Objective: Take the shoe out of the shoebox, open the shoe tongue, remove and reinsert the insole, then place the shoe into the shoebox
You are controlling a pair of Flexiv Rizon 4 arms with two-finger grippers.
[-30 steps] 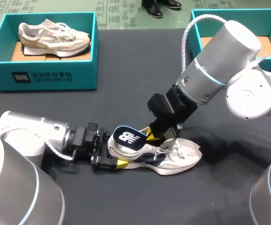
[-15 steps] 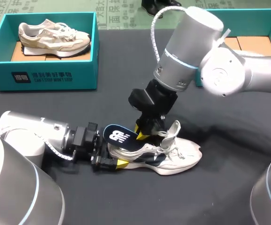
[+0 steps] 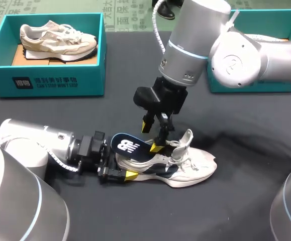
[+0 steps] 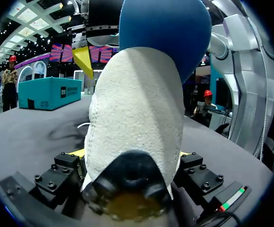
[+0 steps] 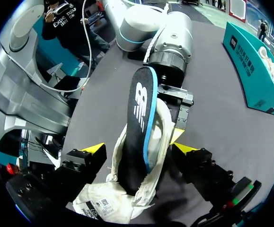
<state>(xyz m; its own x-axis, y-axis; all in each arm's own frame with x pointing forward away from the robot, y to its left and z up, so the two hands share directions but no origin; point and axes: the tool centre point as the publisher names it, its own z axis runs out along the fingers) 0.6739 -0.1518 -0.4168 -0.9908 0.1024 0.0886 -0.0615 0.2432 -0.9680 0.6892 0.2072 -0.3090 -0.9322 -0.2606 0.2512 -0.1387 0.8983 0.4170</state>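
White shoe (image 3: 185,168) lies on table (image 3: 235,211). L gripper (image 3: 124,169) squeezes shoe's heel tight. Insole (image 3: 130,146) sticks half out over heel. R gripper (image 3: 152,135) hangs just above shoe, fingers apart. Best I think: keep heel held, pinch insole edge w/ R, go slow.

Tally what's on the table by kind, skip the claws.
Sneakers: 2 (boxed sneaker, table sneaker)
Teal shoeboxes: 2 (left shoebox, right shoebox)
Insole: 1
Total: 5
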